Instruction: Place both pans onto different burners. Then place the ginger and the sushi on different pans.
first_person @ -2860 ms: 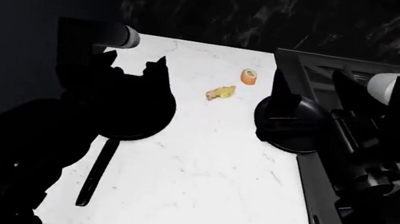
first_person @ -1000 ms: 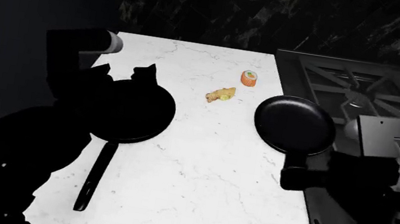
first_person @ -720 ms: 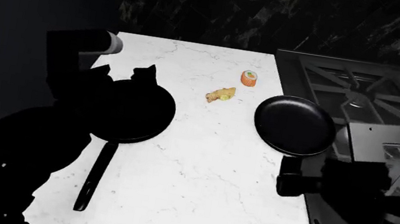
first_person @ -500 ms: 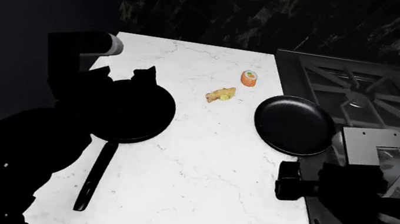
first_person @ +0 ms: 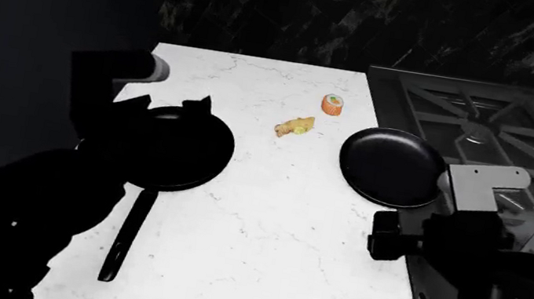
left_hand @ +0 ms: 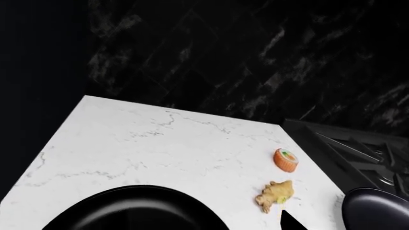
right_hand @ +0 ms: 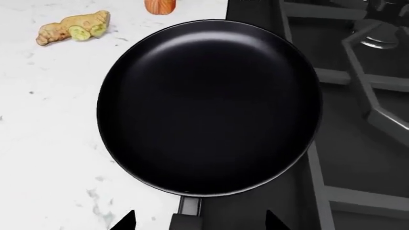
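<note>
Two black pans show. The left pan (first_person: 170, 147) lies on the white counter (first_person: 261, 260), its long handle (first_person: 125, 235) pointing toward me. My left gripper (first_person: 173, 104) hovers open over that pan's far rim; one fingertip (left_hand: 289, 223) shows beside the ginger (left_hand: 275, 195). The right pan (right_hand: 208, 108) straddles the counter's edge and the stove (first_person: 483, 118). My right gripper (right_hand: 199, 223) stands open, its tips on either side of that pan's handle (right_hand: 187, 213) without touching it. Ginger (first_person: 295, 127) and sushi (first_person: 332, 104) lie on the counter between the pans.
The stove's grates (right_hand: 377, 72) and a burner head (first_person: 474, 131) lie just beyond the right pan. A black marble wall (first_person: 371, 22) backs the counter. The counter drops off at its left edge (first_person: 122, 96).
My right arm has drawn back off the right pan and come down in front of it, so the gripper now straddles the handle. The left arm shifted slightly. The pans and food stayed put.
</note>
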Controlling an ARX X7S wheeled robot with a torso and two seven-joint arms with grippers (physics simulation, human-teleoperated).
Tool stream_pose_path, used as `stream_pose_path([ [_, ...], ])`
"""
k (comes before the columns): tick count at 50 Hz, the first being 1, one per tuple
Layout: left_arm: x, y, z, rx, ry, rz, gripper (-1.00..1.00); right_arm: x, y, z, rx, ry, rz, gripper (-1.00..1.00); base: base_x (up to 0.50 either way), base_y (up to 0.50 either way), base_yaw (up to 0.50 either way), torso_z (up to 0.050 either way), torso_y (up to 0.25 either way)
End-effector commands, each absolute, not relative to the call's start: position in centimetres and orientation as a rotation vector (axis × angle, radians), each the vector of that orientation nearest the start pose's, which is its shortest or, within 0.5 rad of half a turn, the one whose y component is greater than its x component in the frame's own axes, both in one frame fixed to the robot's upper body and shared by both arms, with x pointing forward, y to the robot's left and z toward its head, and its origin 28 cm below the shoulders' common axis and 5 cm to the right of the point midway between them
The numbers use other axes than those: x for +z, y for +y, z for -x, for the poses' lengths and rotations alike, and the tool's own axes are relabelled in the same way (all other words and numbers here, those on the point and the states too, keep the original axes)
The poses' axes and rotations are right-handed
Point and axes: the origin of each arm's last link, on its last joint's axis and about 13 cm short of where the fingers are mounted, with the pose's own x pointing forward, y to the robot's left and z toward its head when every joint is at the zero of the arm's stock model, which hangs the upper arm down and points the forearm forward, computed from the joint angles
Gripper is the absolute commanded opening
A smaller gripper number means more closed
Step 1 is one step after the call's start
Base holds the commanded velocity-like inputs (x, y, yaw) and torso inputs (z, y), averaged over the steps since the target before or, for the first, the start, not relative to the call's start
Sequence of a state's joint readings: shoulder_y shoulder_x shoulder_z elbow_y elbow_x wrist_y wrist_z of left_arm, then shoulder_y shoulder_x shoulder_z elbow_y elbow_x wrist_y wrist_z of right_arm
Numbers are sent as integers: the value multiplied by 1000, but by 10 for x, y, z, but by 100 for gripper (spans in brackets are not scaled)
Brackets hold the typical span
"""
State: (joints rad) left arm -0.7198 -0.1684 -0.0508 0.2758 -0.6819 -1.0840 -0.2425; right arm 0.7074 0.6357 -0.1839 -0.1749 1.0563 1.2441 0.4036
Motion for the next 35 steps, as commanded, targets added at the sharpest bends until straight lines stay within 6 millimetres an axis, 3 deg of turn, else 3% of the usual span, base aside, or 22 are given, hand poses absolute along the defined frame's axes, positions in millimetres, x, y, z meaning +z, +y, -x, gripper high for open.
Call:
stream_pose_path([
  [1, 199, 212, -296, -202, 117, 235, 100, 159, -171, -270, 168, 617, 56, -100, 0, 0, 0, 0, 0],
  [22, 201, 213, -295, -196, 115, 235, 100, 167, -168, -266, 192, 557, 40, -100, 0, 0, 0, 0, 0],
  [35, 203, 213, -294, -194, 109, 237, 100, 192, -163, -262, 212, 401, -22, -100, -1, 0, 0, 0, 0],
])
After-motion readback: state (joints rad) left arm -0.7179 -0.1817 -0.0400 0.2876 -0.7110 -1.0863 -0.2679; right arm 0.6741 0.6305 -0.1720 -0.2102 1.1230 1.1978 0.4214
